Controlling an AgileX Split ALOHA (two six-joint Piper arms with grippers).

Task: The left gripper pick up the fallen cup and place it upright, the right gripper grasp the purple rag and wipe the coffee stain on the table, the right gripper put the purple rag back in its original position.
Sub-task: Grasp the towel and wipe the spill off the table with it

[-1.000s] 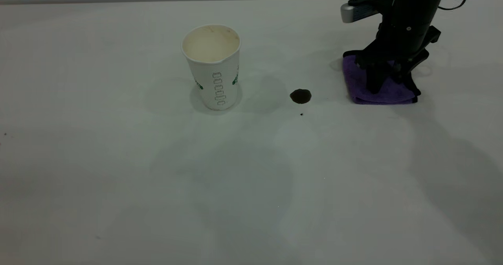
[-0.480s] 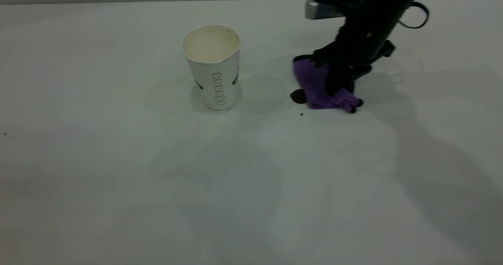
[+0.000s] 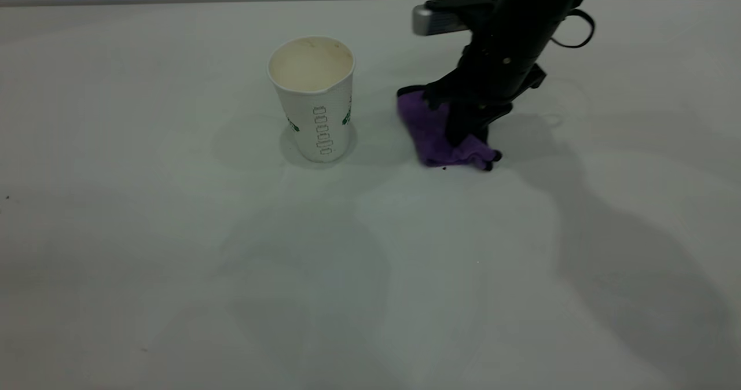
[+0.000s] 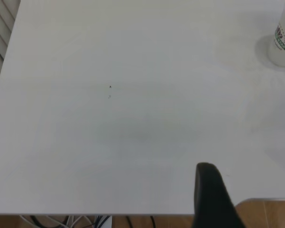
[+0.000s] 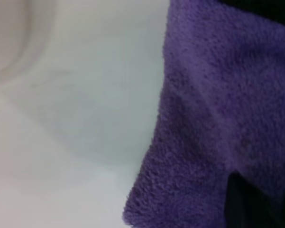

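The cup (image 3: 312, 98) stands upright on the table (image 3: 173, 262), left of centre; its base also shows in the left wrist view (image 4: 284, 40). My right gripper (image 3: 466, 135) is shut on the purple rag (image 3: 431, 132) and presses it onto the table to the right of the cup. The rag fills the right half of the right wrist view (image 5: 218, 118). The coffee stain is hidden under the rag. My left gripper (image 4: 251, 204) is open and empty at the table's edge, far from the cup, and is out of the exterior view.
A tiny dark speck (image 3: 444, 168) lies just in front of the rag. Another small speck (image 3: 7, 197) lies at the far left. The table's edge and a wooden floor show in the left wrist view (image 4: 265, 209).
My right gripper has dragged the purple rag leftwards from its place at the right. The rag now covers the coffee stain. The cup has not moved.
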